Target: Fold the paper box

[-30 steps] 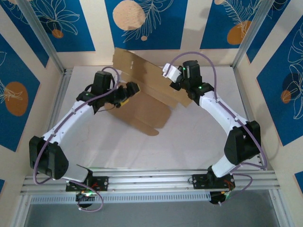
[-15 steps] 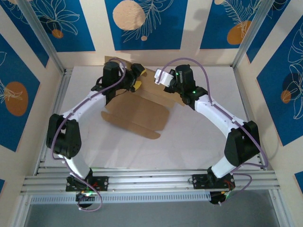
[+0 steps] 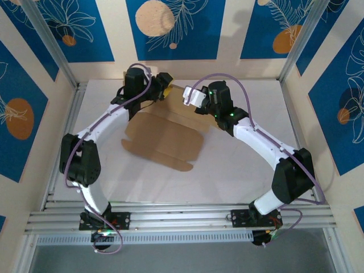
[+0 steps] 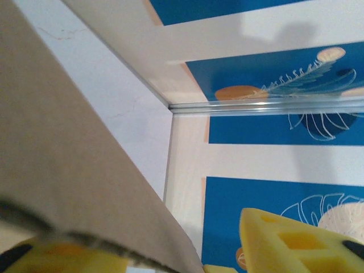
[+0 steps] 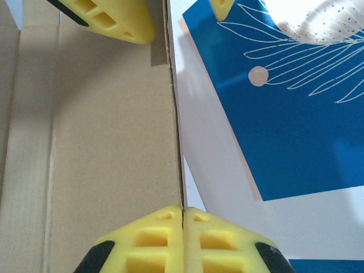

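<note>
Brown box (image 3: 165, 139) lies mid-table. Right gripper (image 5: 182, 219) pinches its far flap's edge, fully closed. Left gripper (image 3: 165, 89) straddles the flap, jaws partly apart.

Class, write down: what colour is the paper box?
Plain brown. The paper box shows best in the top external view.

paper box (image 3: 162, 139): brown cardboard, front part lay flat on the white surface (image 3: 239, 165), rear panel stood raised toward the back wall
left end effector (image 3: 163, 85): at the raised panel's upper left edge
right end effector (image 3: 190, 96): at the same panel, just right of the left one
</note>
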Controlling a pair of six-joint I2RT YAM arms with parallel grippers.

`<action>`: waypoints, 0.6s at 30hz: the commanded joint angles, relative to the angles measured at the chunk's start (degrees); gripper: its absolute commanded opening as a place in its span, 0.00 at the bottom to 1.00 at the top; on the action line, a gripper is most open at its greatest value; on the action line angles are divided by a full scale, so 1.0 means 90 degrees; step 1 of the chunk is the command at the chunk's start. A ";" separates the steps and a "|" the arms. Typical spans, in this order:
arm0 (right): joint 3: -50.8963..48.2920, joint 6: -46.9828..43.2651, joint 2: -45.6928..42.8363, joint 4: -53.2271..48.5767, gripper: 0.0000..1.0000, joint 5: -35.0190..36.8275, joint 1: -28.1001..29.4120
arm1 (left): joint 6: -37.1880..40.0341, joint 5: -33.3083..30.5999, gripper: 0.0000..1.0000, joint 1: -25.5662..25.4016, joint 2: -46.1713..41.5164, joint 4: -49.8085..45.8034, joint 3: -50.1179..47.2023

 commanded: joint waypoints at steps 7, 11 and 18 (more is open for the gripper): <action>0.0129 -0.0105 -0.0187 0.0066 0.10 0.0081 0.0189 | -0.0075 -0.0090 0.15 0.0024 0.0029 0.0263 -0.0300; 0.0062 0.0070 -0.0422 -0.0427 0.40 -0.0329 0.0236 | -0.0079 -0.0092 0.00 0.0029 -0.0026 0.0485 -0.0601; -0.0326 0.1414 -0.1252 -0.0880 0.64 -0.1683 -0.0008 | -0.0367 -0.0246 0.00 0.0049 -0.0218 0.1305 -0.1522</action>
